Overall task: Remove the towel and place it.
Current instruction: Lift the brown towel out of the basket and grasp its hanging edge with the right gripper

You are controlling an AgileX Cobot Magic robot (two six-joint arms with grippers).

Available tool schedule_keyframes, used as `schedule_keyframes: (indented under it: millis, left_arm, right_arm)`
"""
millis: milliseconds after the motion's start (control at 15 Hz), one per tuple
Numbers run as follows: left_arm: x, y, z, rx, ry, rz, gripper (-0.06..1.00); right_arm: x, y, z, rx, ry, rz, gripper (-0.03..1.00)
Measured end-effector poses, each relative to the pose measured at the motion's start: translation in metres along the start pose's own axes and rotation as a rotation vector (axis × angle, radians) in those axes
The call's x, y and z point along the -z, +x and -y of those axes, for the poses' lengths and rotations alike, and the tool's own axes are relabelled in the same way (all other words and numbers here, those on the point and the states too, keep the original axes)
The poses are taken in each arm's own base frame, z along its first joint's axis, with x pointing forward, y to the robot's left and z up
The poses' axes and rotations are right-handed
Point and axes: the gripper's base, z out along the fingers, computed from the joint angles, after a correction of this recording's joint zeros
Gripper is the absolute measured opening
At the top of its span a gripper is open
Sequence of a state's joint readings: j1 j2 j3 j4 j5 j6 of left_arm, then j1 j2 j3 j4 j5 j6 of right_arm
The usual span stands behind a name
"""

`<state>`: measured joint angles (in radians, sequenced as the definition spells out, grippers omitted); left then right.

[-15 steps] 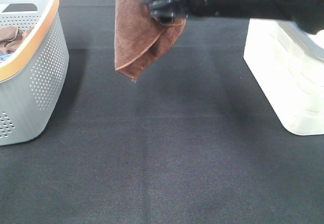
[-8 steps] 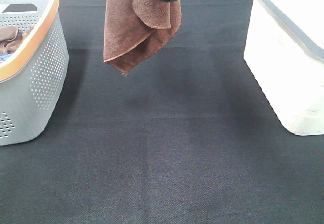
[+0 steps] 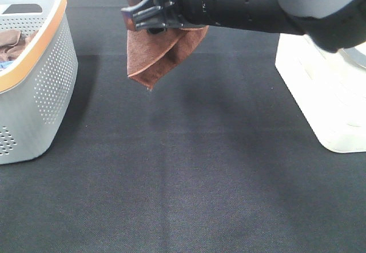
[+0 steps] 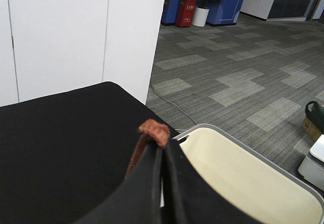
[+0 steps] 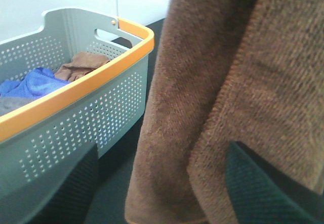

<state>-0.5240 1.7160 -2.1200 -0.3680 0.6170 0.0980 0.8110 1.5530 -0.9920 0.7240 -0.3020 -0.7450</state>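
Right hand (image 3: 136, 14) back, fronting towel (image 3: 151, 63); basket (image 3: 51, 76) nearby.

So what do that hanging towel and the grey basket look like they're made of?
The towel looks like soft short-pile cloth, probably microfibre: fuzzy, matte, stitched hem. The basket looks like rigid moulded plastic: perforated grey walls, smooth orange rim.

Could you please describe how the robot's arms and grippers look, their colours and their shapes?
The right arm is a thick black cylinder with a grey shell behind it. The right gripper is black; its fingers have dark pads with a fine dotted texture. The left gripper has smooth matte black fingers, flat and tapering.
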Motion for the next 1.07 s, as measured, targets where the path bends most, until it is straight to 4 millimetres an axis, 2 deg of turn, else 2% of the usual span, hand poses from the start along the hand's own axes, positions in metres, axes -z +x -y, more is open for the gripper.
schedule_keyframes:
  millis: [600,867,1067]
  left_arm:
    - [0.0,0.0,0.0,0.0,0.0,-0.001,0.0]
    - [0.0,0.0,0.0,-0.011,0.0,-0.001,0.0]
    - [0.0,0.0,0.0,-0.019,0.0,-0.001,0.0]
  right_arm:
    - [0.0,-0.005,0.011,0.013,0.118,0.06,0.67]
    - [-0.01,0.005,0.012,0.016,0.155,0.044,0.67]
    - [-0.011,0.004,0.017,0.048,0.215,0.063,0.67]
